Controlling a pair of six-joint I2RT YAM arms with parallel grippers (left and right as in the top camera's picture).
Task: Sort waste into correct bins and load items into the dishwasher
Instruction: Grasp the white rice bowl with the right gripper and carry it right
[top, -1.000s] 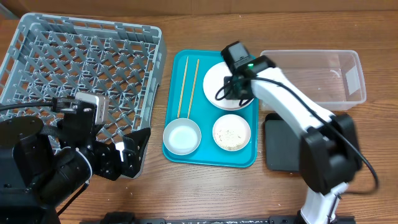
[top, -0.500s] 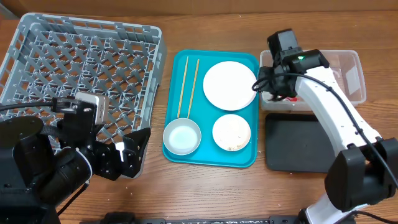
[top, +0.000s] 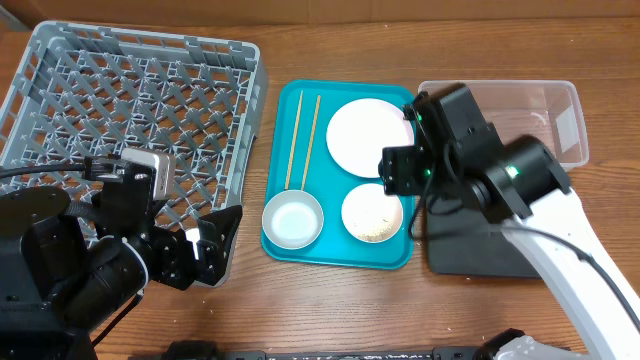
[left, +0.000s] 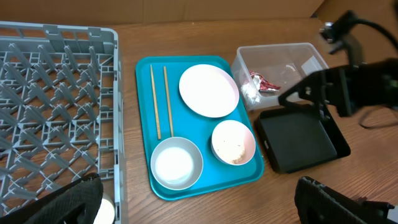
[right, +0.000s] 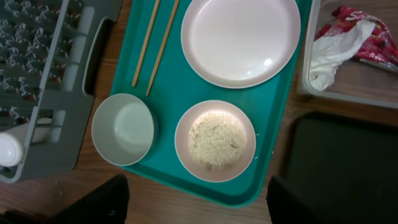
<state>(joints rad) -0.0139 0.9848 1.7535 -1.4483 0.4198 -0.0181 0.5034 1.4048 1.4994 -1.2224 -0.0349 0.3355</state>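
right claw (right: 196, 206) spread wide, empty, hovering | bowl (right: 215, 140) of rice scraps straight beneath it, on the tray (right: 180, 87) | likely light, stiff, slick, spills if tipped: pinch its rim, keep level | plate (right: 240, 38) just beyond the bowl | left claw (left: 196, 205) likewise spread, empty

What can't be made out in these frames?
- Overhead: right arm covers the left end of the clear plastic bin, hiding the crumpled red-and-white wrapper.
- Right wrist: white cylindrical object at the edge of the grey dish rack, cut by the left edge; unidentifiable.
- Overhead: upper part of the black tray under that arm.
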